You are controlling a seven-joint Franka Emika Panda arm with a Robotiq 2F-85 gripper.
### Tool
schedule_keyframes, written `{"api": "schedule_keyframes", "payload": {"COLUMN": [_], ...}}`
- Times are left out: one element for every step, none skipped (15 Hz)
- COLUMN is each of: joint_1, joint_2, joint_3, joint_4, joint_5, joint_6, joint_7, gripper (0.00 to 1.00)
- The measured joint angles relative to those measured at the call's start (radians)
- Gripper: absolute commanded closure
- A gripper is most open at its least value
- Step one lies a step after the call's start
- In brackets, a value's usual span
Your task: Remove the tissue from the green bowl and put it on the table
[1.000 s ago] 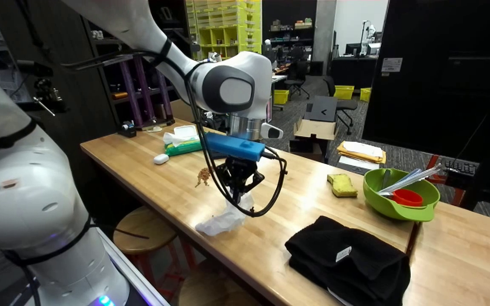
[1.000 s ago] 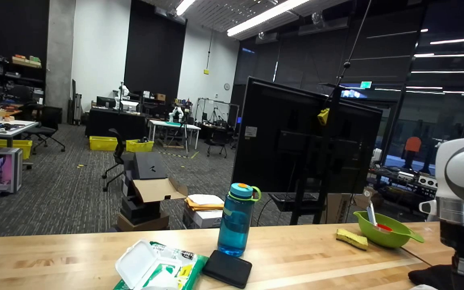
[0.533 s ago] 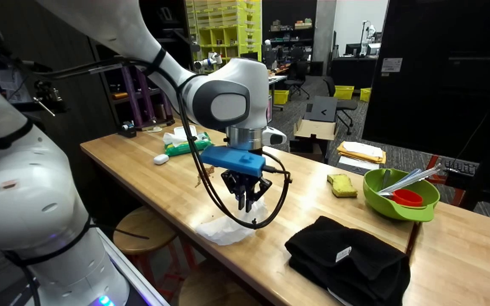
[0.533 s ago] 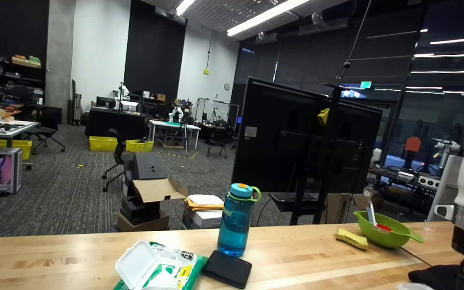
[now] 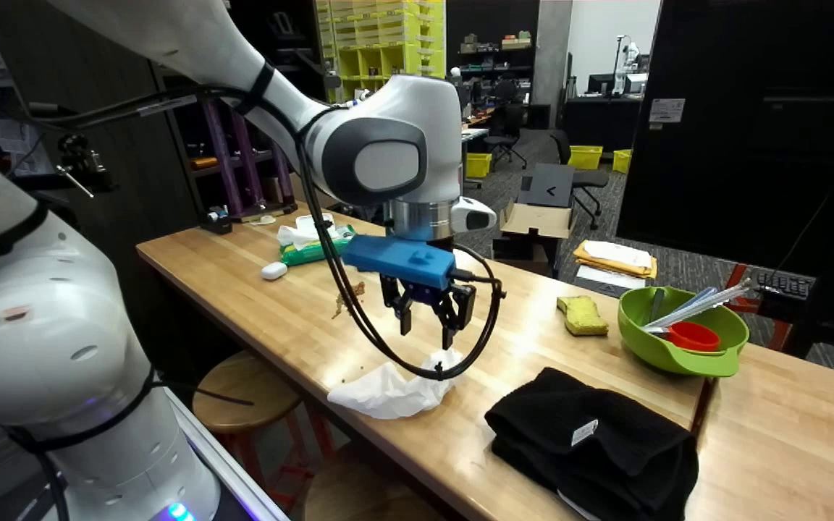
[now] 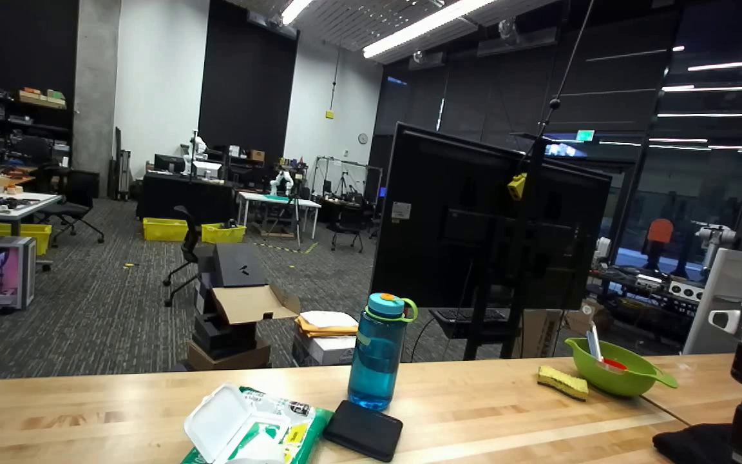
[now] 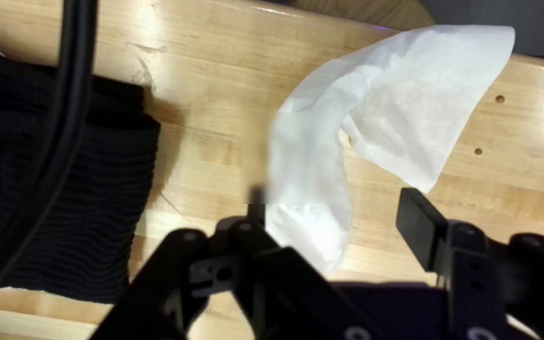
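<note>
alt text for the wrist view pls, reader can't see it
A rumpled white tissue lies on a wooden table, one end at the table's edge, below an open black gripper. At the picture's left, a cable crosses in front of a black cloth.

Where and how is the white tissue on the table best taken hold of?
Probably pinch the tissue by its narrow, rumpled strip, coming straight down with the open gripper set across it: the tissue lies low on the table, and in the wrist view its other end fans into a wide flap that may be harder to gather.
</note>
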Motion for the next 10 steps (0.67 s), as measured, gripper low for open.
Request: {"api": "schedule_keyframes", "payload": {"joint_1": [0.000,0.001,0.002,0.004,0.007,0.011,0.015,0.020,0.025,0.030], "joint_2": [-0.017,-0.035,-0.054,-0.072,-0.088,-0.103,-0.116,-0.127,-0.135,-0.142], "joint_3": [0.000,0.000,0.000,0.000,0.001,0.001,0.001,0.001,0.001,0.002], "joint_4": [0.007,0.016,0.027,0.042,0.058,0.076,0.094,0.110,0.125,0.139], "joint_5": [0.004,0.013,0.023,0.034,0.048,0.061,0.073,0.083,0.092,0.098], "joint_6": [-0.021,-0.043,-0.068,-0.094,-0.120,-0.143,-0.163,-0.181,-0.194,-0.206], "joint_7": [0.004,0.006,0.007,0.008,0.011,0.015,0.021,0.024,0.028,0.033], "gripper": [0.00,0.00,0.00,0.00,0.00,0.00,0.00,0.00,0.00,0.00]}}
